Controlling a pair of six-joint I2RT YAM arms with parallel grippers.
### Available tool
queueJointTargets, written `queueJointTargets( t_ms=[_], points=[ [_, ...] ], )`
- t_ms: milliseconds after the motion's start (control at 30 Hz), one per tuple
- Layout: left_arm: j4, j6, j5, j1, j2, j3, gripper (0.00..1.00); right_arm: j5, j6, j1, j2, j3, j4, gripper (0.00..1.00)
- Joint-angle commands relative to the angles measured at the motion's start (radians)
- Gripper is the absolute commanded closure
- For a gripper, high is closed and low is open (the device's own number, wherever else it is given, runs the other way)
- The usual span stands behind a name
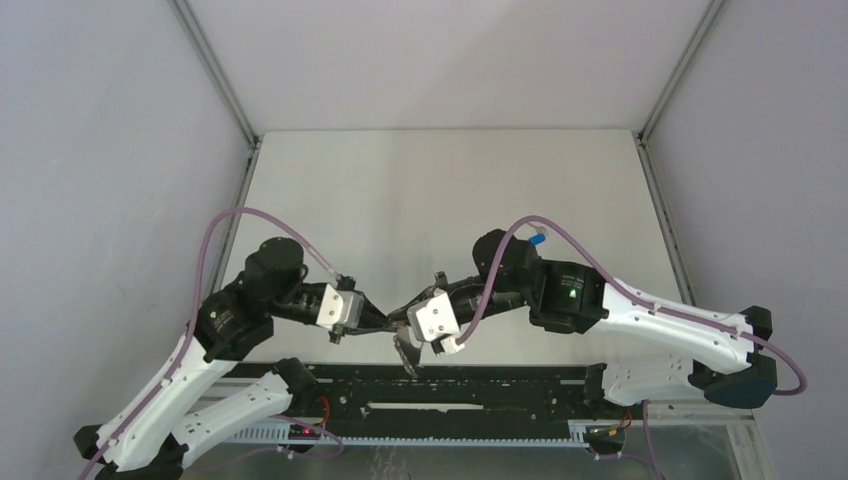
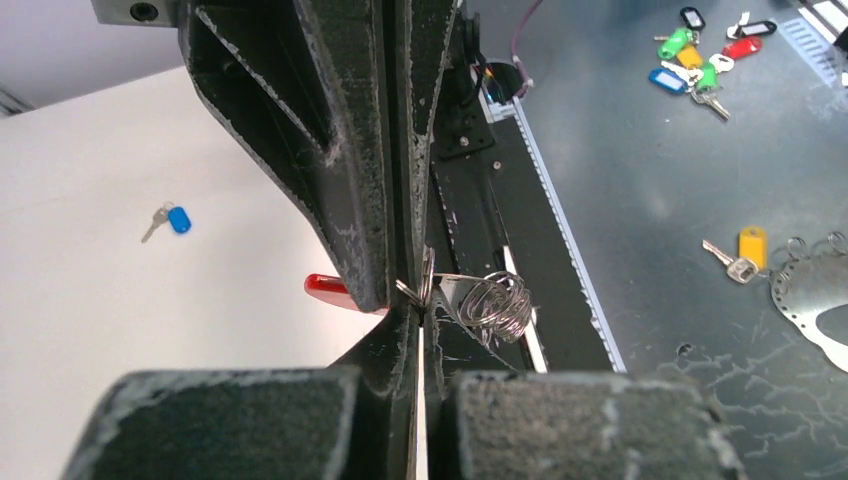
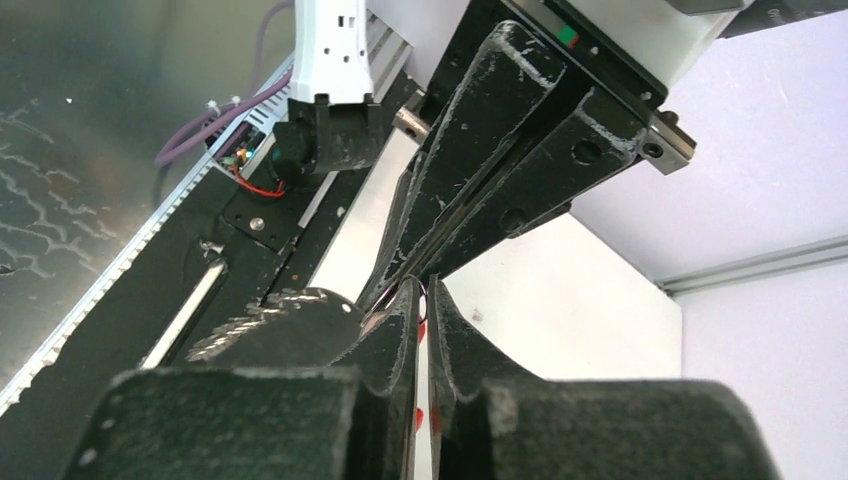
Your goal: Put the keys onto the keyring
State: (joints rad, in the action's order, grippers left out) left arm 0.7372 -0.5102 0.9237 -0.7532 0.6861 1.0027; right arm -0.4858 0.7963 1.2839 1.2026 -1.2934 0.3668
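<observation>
My two grippers meet tip to tip above the table's near edge. The left gripper [image 1: 385, 322] [image 2: 420, 310] is shut on a small silver ring of the keyring [image 2: 495, 305], whose cluster of silver rings and thin metal plate [image 3: 280, 325] hang beside the tips. The right gripper [image 1: 402, 318] [image 3: 422, 292] is shut beside a red oblong piece [image 2: 328, 288] that looks like the red key's tag; red shows between its jaws. The key's metal part and the keyring's red band are hidden. The blue-tagged key [image 2: 172, 220] [image 1: 540, 238] lies on the table behind the right arm.
A black rail [image 1: 420, 385] runs along the table's near edge under the grippers. Below the table, on a dark floor, lie a heap of coloured spare keys [image 2: 700, 60], a yellow-tagged key [image 2: 745, 250] and a metal plate with rings [image 2: 810, 300]. Grey walls enclose the table.
</observation>
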Motion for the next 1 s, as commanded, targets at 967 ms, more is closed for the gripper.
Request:
queueJointTargets(
  t_ms=[967],
  points=[
    [-0.623, 0.397, -0.067, 0.001, -0.058, -0.153, 1.00, -0.146, 0.004, -0.102, 0.218, -0.396, 0.372, 0.77]
  ],
)
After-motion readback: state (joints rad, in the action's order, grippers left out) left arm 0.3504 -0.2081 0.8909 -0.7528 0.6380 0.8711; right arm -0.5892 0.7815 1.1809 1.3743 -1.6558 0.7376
